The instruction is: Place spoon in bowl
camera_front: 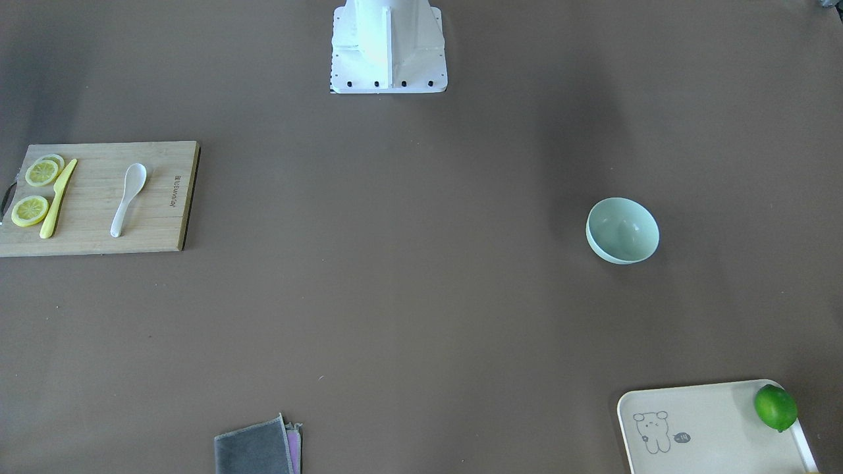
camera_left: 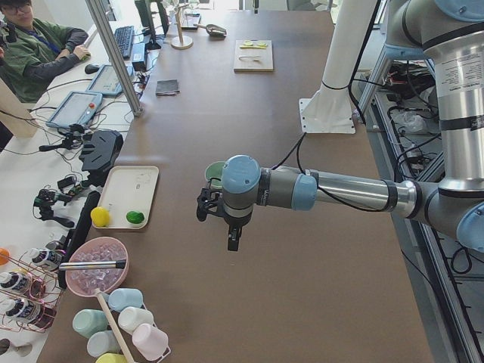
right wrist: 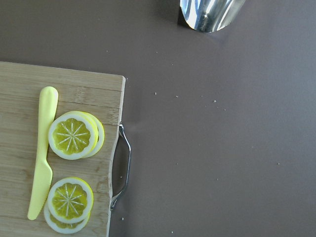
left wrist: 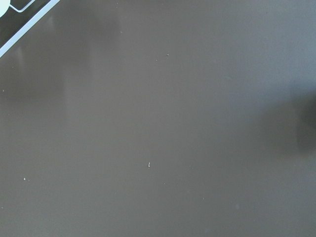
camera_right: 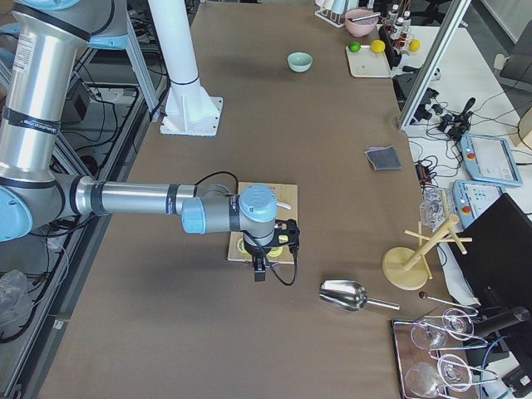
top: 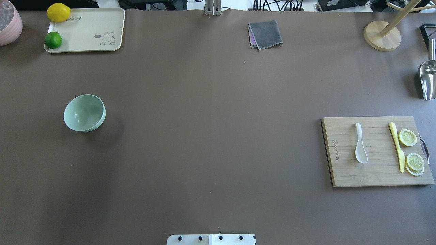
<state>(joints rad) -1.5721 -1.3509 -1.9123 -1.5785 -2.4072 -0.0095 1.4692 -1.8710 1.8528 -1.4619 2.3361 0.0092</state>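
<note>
The white spoon (top: 360, 144) lies on a wooden cutting board (top: 374, 177) at the table's right side, scoop toward the robot; it also shows in the front view (camera_front: 128, 197). The mint-green bowl (top: 84, 112) stands empty at the table's left side, also in the front view (camera_front: 622, 230). The left gripper (camera_left: 204, 206) shows only in the exterior left view, held high just in front of the bowl (camera_left: 215, 172). The right gripper (camera_right: 258, 258) shows in the exterior right view, above the board's outer end. I cannot tell whether either is open or shut.
A yellow knife (top: 397, 146) and lemon slices (top: 407, 137) lie on the board beside the spoon. A cream tray (top: 88, 30) holds a lime (top: 53, 40) and a lemon (top: 58, 12). A grey cloth (top: 265, 34), a wooden stand (top: 381, 35) and a metal scoop (top: 427, 78) sit at the far side.
</note>
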